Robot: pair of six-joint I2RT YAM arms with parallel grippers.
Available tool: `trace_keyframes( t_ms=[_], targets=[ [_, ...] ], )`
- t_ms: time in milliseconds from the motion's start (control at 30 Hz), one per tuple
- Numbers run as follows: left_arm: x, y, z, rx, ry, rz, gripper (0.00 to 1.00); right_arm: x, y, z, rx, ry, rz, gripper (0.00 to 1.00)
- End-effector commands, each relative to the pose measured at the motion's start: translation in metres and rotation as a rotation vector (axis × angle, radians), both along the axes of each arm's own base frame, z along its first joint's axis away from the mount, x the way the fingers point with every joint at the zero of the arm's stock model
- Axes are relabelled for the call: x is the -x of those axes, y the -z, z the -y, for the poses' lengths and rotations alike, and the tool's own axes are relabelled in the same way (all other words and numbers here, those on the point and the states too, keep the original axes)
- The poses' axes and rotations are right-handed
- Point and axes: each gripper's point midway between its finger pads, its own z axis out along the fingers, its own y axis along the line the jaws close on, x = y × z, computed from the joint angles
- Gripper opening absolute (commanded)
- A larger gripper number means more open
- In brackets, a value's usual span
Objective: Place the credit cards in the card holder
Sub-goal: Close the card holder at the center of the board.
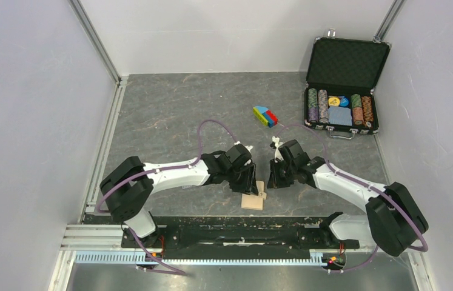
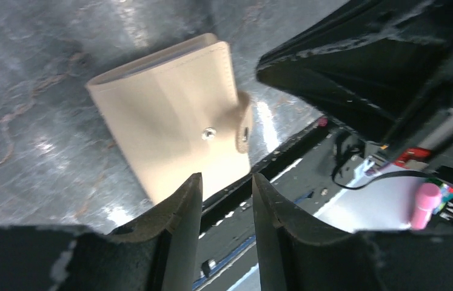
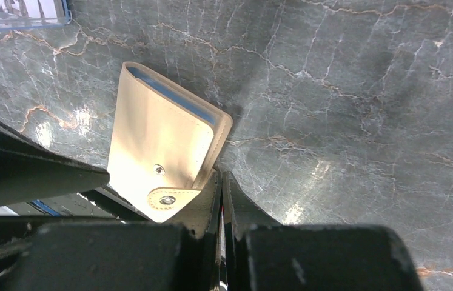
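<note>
**A:** Start at the fingers. What are they doing?

**B:** The left gripper [image 2: 227, 177] has its fingers parted, with nothing between them. The right gripper [image 3: 221, 175] has its fingers pressed together. I can't tell whether a sliver of leather is caught in that seam.

**A:** And the card holder?

**B:** The card holder [image 2: 172, 124] lies at 11 o'clock from the left fingertips, just beyond them. From the right fingertips it is at 10 o'clock, its edge touching one finger. Seen from overhead it sits at 6 o'clock on the table [image 1: 169, 109], between the two wrists.

**A:** Why there?

**B:** I'd judge it is because both arms can reach it there, one to steady it and one to open it. It is folded, but the snap tab [image 3: 166, 199] hangs unfastened. The cover gapes enough to show a blue-white pocket edge. The right fingers probably sit at that corner to brace or lift the cover.

**A:** Cards?

**B:** What may be one of the credit cards [image 3: 17, 13] shows at the 10 o'clock corner of the right wrist view, pale and translucent. Neither gripper holds a card, and none shows in the holder. The poker-chip case [image 1: 348, 60] at 1 o'clock and the coloured block [image 1: 265, 116] lie well apart.
</note>
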Motion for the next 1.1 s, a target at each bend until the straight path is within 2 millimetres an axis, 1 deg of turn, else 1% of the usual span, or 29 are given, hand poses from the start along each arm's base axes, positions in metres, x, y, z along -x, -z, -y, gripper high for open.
trace_keyframes(
  t_ms=[0,100,233,300,400,567,600,767,933,1067],
  targets=[
    [0.003,-0.014,0.029,0.154,0.009,-0.050,0.42,0.003,0.002,0.003,0.000,0.004,-0.001,0.00],
    [0.004,-0.005,0.032,0.145,0.007,-0.068,0.42,0.003,0.002,0.003,-0.001,0.002,-0.001,0.00],
    [0.000,0.006,0.028,0.094,-0.004,-0.059,0.36,0.004,0.002,0.003,-0.003,0.001,-0.002,0.00],
    [-0.002,0.009,0.026,0.077,0.000,-0.054,0.35,0.004,0.002,0.002,-0.005,0.001,-0.003,0.00],
    [-0.004,0.010,0.029,0.074,0.003,-0.048,0.31,0.004,0.001,0.001,-0.009,-0.001,-0.004,0.00],
    [-0.007,0.009,0.034,0.086,0.006,-0.041,0.26,0.005,0.002,0.001,-0.012,-0.003,-0.008,0.00],
    [-0.007,0.008,0.035,0.089,0.007,-0.040,0.24,0.006,0.001,0.001,-0.013,-0.004,-0.007,0.00],
    [-0.009,0.002,0.037,0.102,0.005,-0.027,0.03,0.007,0.001,0.001,-0.017,-0.007,-0.007,0.00],
    [-0.012,-0.007,0.036,0.107,-0.003,-0.007,0.02,0.004,-0.006,-0.001,-0.032,-0.010,0.010,0.00],
    [-0.016,-0.014,0.033,0.096,-0.021,0.013,0.02,-0.005,-0.020,-0.010,-0.077,-0.029,0.063,0.00]
  ],
)
